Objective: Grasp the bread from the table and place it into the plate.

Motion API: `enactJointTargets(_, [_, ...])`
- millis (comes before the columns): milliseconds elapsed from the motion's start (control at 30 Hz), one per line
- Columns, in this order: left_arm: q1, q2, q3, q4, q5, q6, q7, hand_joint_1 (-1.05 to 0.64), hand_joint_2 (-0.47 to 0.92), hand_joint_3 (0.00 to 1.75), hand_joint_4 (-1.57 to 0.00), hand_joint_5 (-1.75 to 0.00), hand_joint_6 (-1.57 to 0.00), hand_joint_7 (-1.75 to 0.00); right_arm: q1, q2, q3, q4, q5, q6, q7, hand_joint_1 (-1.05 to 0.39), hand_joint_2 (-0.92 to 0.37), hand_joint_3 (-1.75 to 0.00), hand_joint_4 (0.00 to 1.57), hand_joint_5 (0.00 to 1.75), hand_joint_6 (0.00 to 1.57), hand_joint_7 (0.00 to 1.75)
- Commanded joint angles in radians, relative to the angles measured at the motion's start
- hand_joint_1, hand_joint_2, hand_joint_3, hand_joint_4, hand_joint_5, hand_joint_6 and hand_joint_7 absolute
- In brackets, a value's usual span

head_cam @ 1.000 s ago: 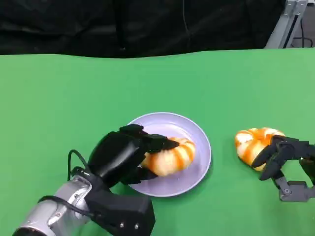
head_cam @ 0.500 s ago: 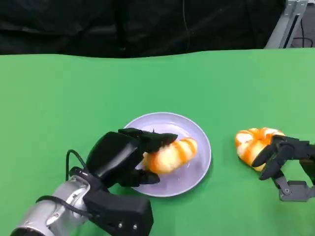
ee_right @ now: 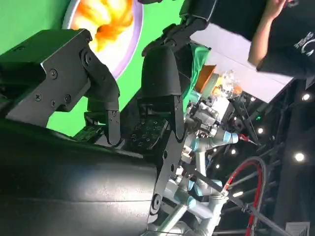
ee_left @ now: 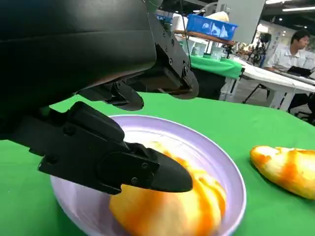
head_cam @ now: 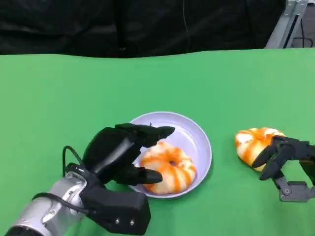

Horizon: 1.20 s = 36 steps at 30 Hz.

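1. Left hand [head_cam: 129, 155]: black, on a silver forearm, at the near-left edge of the plate. Fingers spread above and beside the bread in the plate; whether a fingertip touches it cannot be told. Nothing gripped.
2. Plate [head_cam: 199, 140]: 1 round, pale lilac dish on the green worktop [head_cam: 59, 98], shallow raised rim.
3. Bread in the plate [head_cam: 170, 167]: 1 ring-shaped bun, pale cream crust with orange-brown stripes running outward from a small centre hollow. Lies flat in the near half of the plate. Glossy yellow-orange in the left wrist view [ee_left: 167, 206].
4. Second bread [head_cam: 251, 142]: 1 piece, same cream-and-orange striping, on the worktop well right of the plate.
5. Right hand [head_cam: 280, 152]: black, fingers curled in the air, well above the table and clear of the second bread; nothing gripped.
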Motion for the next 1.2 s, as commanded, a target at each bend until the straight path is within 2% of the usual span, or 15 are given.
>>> enactJointTargets(33, [0.018,0.027,0.021,-0.022,-0.033,-0.011,-0.029,-0.96,0.92,0.35,-0.46,0.00,-0.40,0.00,-0.002,-0.010,-0.002,0.004,0.005,-0.009,-0.003,0.22,-0.51,-1.16,1.02,1.23,1.04,1.00])
enactJointTargets(167, [0.044,0.049,0.049,-0.073,-0.057,-0.019,-0.039,-1.02,0.92,0.43,-0.40,0.00,-0.35,0.00,-0.001,-0.010,-0.005,0.002,-0.012,-0.013,-0.015,0.22,-0.52,-1.15,1.03,1.22,1.04,1.01])
enactJointTargets(667, [0.118,0.102,0.149,-0.164,-0.074,0.016,-0.032,-0.95,0.92,0.45,-0.41,-0.01,-0.35,-0.01,-0.005,-0.014,-0.005,0.014,-0.018,-0.022,-0.017,0.22,-0.51,-1.15,1.02,1.22,1.03,1.00])
enactJointTargets(833, [0.178,0.123,0.231,-0.173,-0.131,-0.080,0.041,-0.89,0.92,0.42,-0.51,-0.04,-0.40,-0.02,-0.009,-0.013,0.001,0.021,-0.002,-0.026,-0.006,0.22,-0.50,-1.15,1.03,1.22,1.03,0.99])
enactJointTargets(1033, [0.204,0.118,0.271,-0.161,-0.178,-0.140,0.036,-0.88,0.92,0.42,-0.53,-0.04,-0.42,-0.02,-0.008,-0.013,0.001,0.022,-0.001,-0.026,-0.005,0.21,-0.51,-1.13,1.02,1.23,1.03,0.99])
enactJointTargets(1200, [0.273,0.126,0.315,-0.170,-0.255,-0.207,0.012,-0.72,0.92,0.33,-0.57,-0.02,-0.46,-0.01,-0.006,-0.014,0.005,0.018,0.008,-0.020,0.001,0.22,-0.51,-1.11,1.02,1.22,1.04,0.98])
